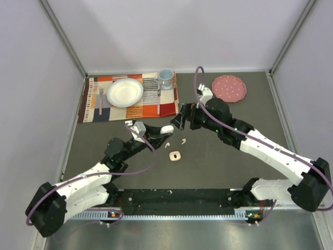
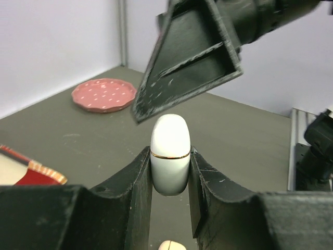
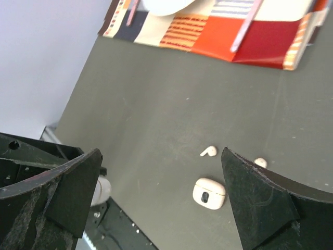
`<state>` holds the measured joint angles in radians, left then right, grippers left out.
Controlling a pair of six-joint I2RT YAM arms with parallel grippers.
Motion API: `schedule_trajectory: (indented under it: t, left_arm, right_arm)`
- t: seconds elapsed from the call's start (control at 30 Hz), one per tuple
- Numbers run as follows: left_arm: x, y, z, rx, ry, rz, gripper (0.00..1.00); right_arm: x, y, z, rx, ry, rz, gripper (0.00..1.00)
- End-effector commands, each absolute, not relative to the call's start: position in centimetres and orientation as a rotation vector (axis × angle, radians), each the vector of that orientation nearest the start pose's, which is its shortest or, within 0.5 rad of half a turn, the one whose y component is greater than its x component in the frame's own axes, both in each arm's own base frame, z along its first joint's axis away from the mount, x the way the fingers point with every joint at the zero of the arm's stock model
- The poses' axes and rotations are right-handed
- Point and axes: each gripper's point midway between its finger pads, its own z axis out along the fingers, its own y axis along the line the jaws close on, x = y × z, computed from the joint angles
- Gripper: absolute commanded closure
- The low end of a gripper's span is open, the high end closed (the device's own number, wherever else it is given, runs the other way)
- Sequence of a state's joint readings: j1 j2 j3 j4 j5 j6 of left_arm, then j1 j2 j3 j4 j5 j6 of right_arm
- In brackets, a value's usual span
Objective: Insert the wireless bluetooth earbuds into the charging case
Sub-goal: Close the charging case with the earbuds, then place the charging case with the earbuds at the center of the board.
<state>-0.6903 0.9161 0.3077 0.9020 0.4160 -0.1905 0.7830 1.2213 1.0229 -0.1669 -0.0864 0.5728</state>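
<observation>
A white closed charging case (image 2: 169, 153) with a thin gold seam stands upright between my left gripper's (image 2: 169, 172) fingers, which are shut on it, well above the table. From above, this case (image 1: 168, 128) sits at mid-table. My right gripper (image 1: 181, 117) hovers open just beyond it, its fingers (image 2: 187, 57) above the case. A second white case (image 3: 209, 192) lies flat on the table below. Two earbuds lie loose near it: one earbud (image 3: 208, 151) in full view, the other earbud (image 3: 260, 162) half hidden by my right finger. My right gripper (image 3: 161, 156) holds nothing.
A striped placemat (image 1: 151, 107) at the back left carries a white plate (image 1: 125, 92), cutlery and a blue mug (image 1: 165, 78). A pink plate (image 1: 229, 88) lies at the back right. Grey walls enclose the table on three sides.
</observation>
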Motion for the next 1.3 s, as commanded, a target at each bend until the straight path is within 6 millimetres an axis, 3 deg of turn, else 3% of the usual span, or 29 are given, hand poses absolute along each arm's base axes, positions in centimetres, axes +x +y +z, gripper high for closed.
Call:
schedule_trajectory:
  t: [0.0,0.07,0.17,0.23,0.27,0.43,0.53,0.57,0.63,0.67,0.73,0.77,0.83,0.87,1.03,1.27]
  left_arm:
    - [22.6,-25.1,28.0,0.522,1.216,-0.923,1.00]
    - [23.5,-24.5,27.2,0.483,1.272,-0.883,1.00]
    - [24.8,-23.9,26.3,0.425,1.364,-0.864,1.00]
    - [25.9,-23.5,25.5,0.386,1.423,-0.882,1.00]
    - [26.4,-23.3,24.8,0.363,1.456,-0.890,1.00]
    - [28.7,-21.3,22.7,0.191,1.584,-1.011,1.00]
    - [29.5,-21.8,21.4,0.181,1.655,-1.057,1.00]
    - [29.7,-22.3,20.1,0.188,1.703,-1.077,1.00]
    - [29.9,-22.9,19.9,0.184,1.715,-1.133,1.00]
    - [30.0,-23.2,18.8,0.181,1.748,-1.160,1.00]
    - [30.4,-23.6,18.5,0.148,1.742,-1.204,1.00]
    - [30.7,-23.9,16.9,0.127,1.787,-1.217,1.00]
    - [31.0,-24.1,16.3,0.089,1.785,-1.260,1.00]
    - [31.3,-24.2,14.8,0.062,1.817,-1.271,1.00]
    - [31.6,-24.0,11.4,-0.065,1.844,-1.357,1.00]
    - [32.3,-23.4,9.4,-0.138,1.864,-1.345,1.00]
  right_arm:
    - [28.1,26.3,27.7,-0.067,1.947,0.730,0.01]
    - [29.8,23.0,28.4,0.041,1.910,0.587,0.01]
    - [30.5,20.0,28.8,0.112,1.895,0.571,0.01]
    - [30.3,19.4,28.6,0.133,1.898,0.594,0.01]
    - [30.1,19.3,27.5,0.132,1.919,0.592,0.01]
    - [29.0,20.2,25.2,0.121,1.984,0.658,0.01]
    - [28.5,21.0,23.9,0.092,2.028,0.694,0.01]
    - [28.3,21.3,23.6,0.082,2.041,0.708,0.01]
    - [28.0,21.5,23.1,0.088,2.057,0.726,0.01]
    - [27.9,21.7,23.1,0.079,2.057,0.745,0.01]
    - [27.4,22.0,22.6,0.076,2.070,0.769,0.01]
    - [27.3,22.2,22.8,0.075,2.058,0.792,0.01]
    - [26.9,22.3,22.3,0.082,2.061,0.821,0.01]
    - [26.8,22.6,22.6,0.074,2.050,0.842,0.01]
    - [26.7,22.7,22.3,0.071,2.056,0.851,0.01]
    - [26.1,23.3,22.3,0.041,2.065,0.898,0.01]
